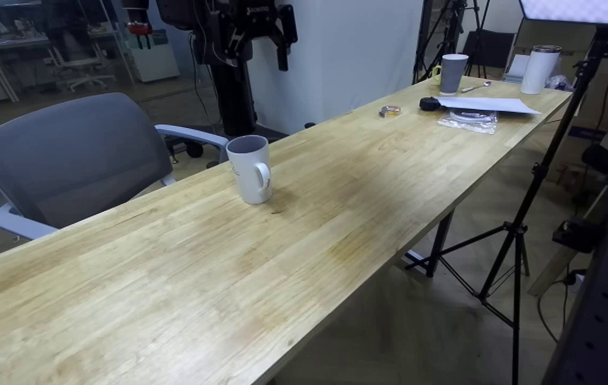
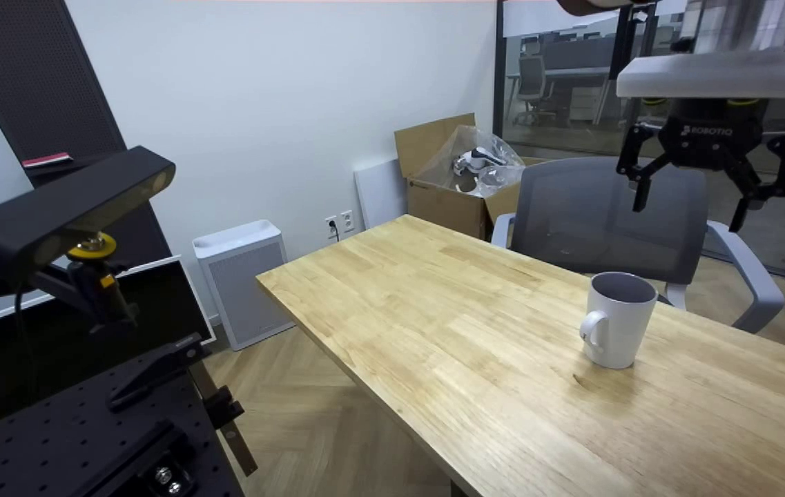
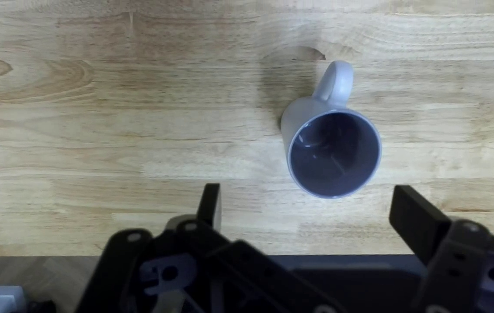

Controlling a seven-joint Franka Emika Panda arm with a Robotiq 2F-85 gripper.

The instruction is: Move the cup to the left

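Note:
The cup, a pale grey-white mug with a looped handle and bluish-grey inside, stands upright on the wooden table near the chair-side edge. It shows in both exterior views and in the wrist view, where its handle points to the top of the picture. My gripper is open and empty, high above the table, in both exterior views. In the wrist view my gripper has its fingers wide apart, with the cup between them in the picture but toward the top, not touched.
The long wooden table has a grey office chair along one edge. At its far end stand a grey mug with a yellow handle, a white tumbler, paper and a plastic bag. A tripod stands beside it.

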